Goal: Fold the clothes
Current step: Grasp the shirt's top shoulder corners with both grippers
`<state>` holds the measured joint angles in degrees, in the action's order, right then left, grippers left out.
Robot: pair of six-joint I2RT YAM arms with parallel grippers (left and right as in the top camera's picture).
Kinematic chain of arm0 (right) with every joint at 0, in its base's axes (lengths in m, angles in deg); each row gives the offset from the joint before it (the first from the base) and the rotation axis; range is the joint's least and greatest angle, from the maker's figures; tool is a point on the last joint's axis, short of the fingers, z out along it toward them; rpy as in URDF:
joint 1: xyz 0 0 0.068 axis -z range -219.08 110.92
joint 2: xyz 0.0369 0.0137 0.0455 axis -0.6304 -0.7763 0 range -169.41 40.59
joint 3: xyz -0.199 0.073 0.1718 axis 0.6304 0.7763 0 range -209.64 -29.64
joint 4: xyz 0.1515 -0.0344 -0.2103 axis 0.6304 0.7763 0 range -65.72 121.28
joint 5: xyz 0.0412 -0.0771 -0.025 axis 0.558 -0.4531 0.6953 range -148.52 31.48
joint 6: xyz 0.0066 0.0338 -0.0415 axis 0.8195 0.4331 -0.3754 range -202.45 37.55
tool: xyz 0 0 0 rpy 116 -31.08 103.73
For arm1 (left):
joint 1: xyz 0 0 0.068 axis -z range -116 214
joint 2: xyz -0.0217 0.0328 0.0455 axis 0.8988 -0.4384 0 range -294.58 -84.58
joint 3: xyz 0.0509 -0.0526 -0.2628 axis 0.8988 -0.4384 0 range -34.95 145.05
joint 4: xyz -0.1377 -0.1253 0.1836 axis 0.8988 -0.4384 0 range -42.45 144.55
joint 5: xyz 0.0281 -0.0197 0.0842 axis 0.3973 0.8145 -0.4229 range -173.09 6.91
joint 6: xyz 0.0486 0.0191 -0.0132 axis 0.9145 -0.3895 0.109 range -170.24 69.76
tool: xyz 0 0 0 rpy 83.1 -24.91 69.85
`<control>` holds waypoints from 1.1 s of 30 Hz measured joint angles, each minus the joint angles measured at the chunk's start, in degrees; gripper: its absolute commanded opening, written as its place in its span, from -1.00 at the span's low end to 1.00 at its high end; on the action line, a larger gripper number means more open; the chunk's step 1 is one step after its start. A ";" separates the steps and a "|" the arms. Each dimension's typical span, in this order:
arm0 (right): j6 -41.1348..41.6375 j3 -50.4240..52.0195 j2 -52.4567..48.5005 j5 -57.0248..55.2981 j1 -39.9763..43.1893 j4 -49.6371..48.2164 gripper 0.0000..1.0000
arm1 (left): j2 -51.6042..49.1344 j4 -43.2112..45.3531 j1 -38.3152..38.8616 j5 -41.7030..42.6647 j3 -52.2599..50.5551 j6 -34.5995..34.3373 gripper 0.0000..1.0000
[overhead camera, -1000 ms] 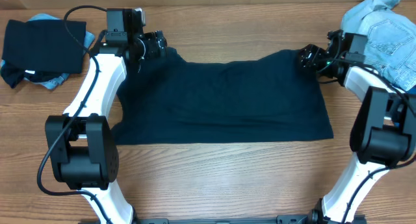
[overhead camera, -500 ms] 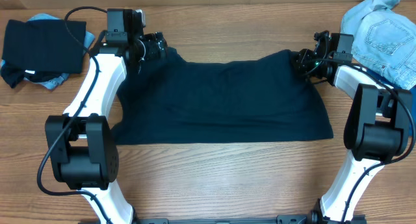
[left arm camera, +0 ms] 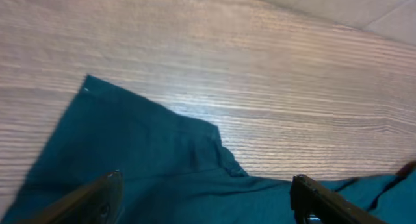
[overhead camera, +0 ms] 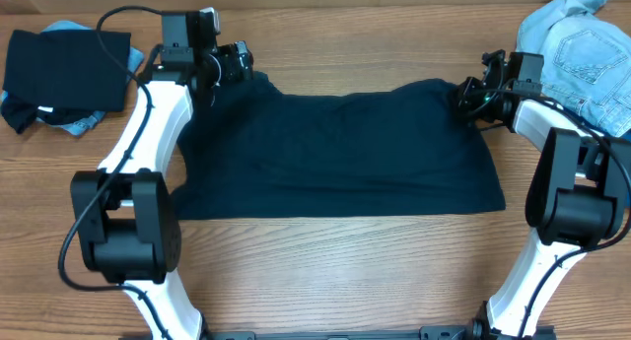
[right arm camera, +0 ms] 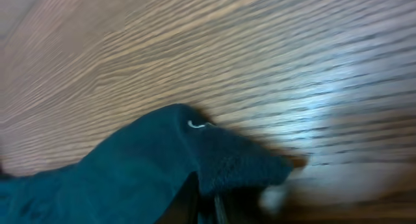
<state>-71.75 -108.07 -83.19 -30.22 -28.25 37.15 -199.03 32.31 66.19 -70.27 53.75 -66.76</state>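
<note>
**Navy shirt spread flat, one claw shut on its corner**

Overhead: the navy shirt (overhead camera: 335, 153) lies spread across the middle of the wooden bench (overhead camera: 345, 276), its lower edge straight and its upper edge dipping in the centre. The left claw (overhead camera: 237, 62) sits at the shirt's upper-left corner with its jaws apart. The right claw (overhead camera: 465, 94) sits at the upper-right corner, over the fabric edge. In the upper left of the frame a folded black piece (overhead camera: 64, 69) rests on a mid-blue piece (overhead camera: 74, 126), well apart from the shirt. In the upper right a crumpled pale denim piece (overhead camera: 582, 54) lies just beside the right arm.

Left wrist: the left claw (left arm camera: 205, 204) stands wide open, one of its fingers (left arm camera: 84, 198) at the lower left of the frame and the other at the lower right. Between them the shirt (left arm camera: 143, 165) lies flat on the bench (left arm camera: 260, 62); its pointed corner reaches toward the upper left. The pads grip nothing.

Right wrist: this view is blurred. The right claw (right arm camera: 198, 204) is closed at the bottom centre, pinching a bunched fold of the shirt (right arm camera: 130, 172), which rises in a hump off the bench (right arm camera: 195, 55). A small white mark (right arm camera: 196, 124) shows on the fabric near the hump's top.
</note>
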 measured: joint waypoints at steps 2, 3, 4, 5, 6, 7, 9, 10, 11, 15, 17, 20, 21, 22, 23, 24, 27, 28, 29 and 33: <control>0.00 0.00 0.52 0.26 -0.24 -0.20 -0.84 | -2.03 0.02 -0.42 0.74 0.20 -0.63 0.68; 0.00 0.00 0.74 0.26 -0.37 -0.22 -0.84 | -3.02 0.00 -0.68 1.01 0.22 -0.94 0.67; 0.00 0.00 0.96 0.31 -0.50 -0.17 -0.84 | -4.44 0.00 -1.14 1.38 0.22 -1.20 0.67; -0.02 0.00 1.16 0.33 -0.72 0.04 -0.84 | -5.99 0.00 -1.66 1.60 0.22 -1.46 0.68; 0.00 0.00 1.22 0.37 -0.85 0.22 -0.84 | -7.10 -0.02 -2.05 1.66 0.22 -1.60 0.67; 0.02 0.00 1.27 0.42 -1.03 0.31 -0.84 | -8.39 -0.02 -2.64 1.79 0.22 -1.64 0.67; 0.00 0.00 1.27 0.48 -1.27 0.46 -0.84 | -10.08 0.13 -3.58 1.90 0.20 -1.79 0.67; 0.00 0.00 1.27 0.48 -1.40 0.46 -0.84 | -10.56 0.52 -4.02 1.99 0.20 -1.86 0.68; -0.02 0.00 1.27 0.48 -1.44 0.46 -0.84 | -10.80 0.96 -4.28 1.99 0.20 -1.90 0.68; 0.00 0.00 1.27 0.50 -1.46 0.70 -0.84 | -10.99 4.04 -4.87 1.73 0.20 -1.95 0.68; 0.00 0.00 1.27 0.50 -1.49 0.74 -0.84 | -10.99 4.70 -4.74 1.53 0.20 -1.95 0.68; -0.02 0.00 1.27 0.48 -1.55 0.76 -0.84 | -11.43 4.70 -4.28 0.66 0.20 -1.95 0.62; -0.02 0.00 1.27 0.50 -1.55 0.76 -0.84 | -11.72 4.68 -4.15 0.31 0.20 -1.90 0.62; 0.00 0.00 1.27 0.50 -1.55 0.79 -0.84 | -12.26 4.68 -4.00 -0.04 0.22 -1.70 0.62; -0.02 0.00 1.27 0.50 -1.55 0.79 -0.84 | -12.74 4.55 -3.78 -0.50 0.22 -1.40 0.63; 0.00 0.00 1.27 0.48 -1.55 0.81 -0.84 | -12.98 4.74 -3.65 -0.92 0.33 -1.09 0.63; -0.02 0.00 1.27 0.48 -1.62 0.83 -0.84 | -13.22 4.74 -3.28 -2.43 0.70 -0.52 0.64; -0.04 0.00 1.27 0.48 -1.68 0.83 -0.84 | -13.25 4.74 -3.17 -2.67 0.70 -0.42 0.64; -0.02 0.00 1.27 0.50 -1.75 0.83 -0.84 | -13.25 4.74 -3.13 -2.80 0.70 -0.26 0.64; 0.00 0.00 1.27 0.52 -2.25 0.83 -0.84 | -13.60 4.22 -3.37 -2.78 1.57 -0.02 0.68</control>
<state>-71.75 -108.07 -81.93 -29.70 -30.50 37.98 -212.62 36.53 62.83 -73.05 55.33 -66.78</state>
